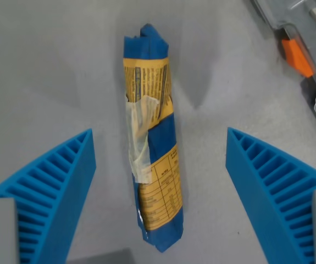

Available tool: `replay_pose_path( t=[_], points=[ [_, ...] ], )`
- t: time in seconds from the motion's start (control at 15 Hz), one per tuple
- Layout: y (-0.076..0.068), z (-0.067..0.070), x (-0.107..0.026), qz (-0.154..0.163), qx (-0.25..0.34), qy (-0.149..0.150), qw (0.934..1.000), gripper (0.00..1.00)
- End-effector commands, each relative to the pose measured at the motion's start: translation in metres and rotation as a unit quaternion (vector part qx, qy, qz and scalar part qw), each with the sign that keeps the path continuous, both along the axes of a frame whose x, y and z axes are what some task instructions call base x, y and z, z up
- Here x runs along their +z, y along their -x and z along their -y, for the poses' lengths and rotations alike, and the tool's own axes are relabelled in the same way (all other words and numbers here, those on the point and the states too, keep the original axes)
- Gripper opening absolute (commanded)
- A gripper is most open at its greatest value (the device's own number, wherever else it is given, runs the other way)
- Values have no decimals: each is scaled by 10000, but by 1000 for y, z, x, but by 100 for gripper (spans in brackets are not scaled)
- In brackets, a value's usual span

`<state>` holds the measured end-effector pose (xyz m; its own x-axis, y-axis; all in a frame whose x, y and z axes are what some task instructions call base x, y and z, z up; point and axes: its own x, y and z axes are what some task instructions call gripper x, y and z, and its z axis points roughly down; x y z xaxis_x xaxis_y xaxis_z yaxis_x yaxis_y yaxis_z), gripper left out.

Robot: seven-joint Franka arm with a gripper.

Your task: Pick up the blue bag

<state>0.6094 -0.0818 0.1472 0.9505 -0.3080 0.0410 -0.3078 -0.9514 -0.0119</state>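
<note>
The blue bag (151, 137) lies flat on the bench (48, 71), rolled into a long bundle running near to far. Yellow printed panels and a strip of clear tape show on its upper face. The tool (160, 159) is spread wide: its two ribbed blue fingers (56, 181) stand apart on either side of the bag, neither touching it. The bench is plain grey. At the far right sits a grey case (306, 49) with an orange part.
</note>
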Motion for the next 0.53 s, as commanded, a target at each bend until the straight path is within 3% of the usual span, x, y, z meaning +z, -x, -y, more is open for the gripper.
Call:
replay_pose_path(
  t=[0.07, 0.53],
  points=[
    [0, 3, -16, 201, 59, 145, 9997, 0],
    [0, 3, -16, 201, 59, 145, 9997, 0]
  ],
)
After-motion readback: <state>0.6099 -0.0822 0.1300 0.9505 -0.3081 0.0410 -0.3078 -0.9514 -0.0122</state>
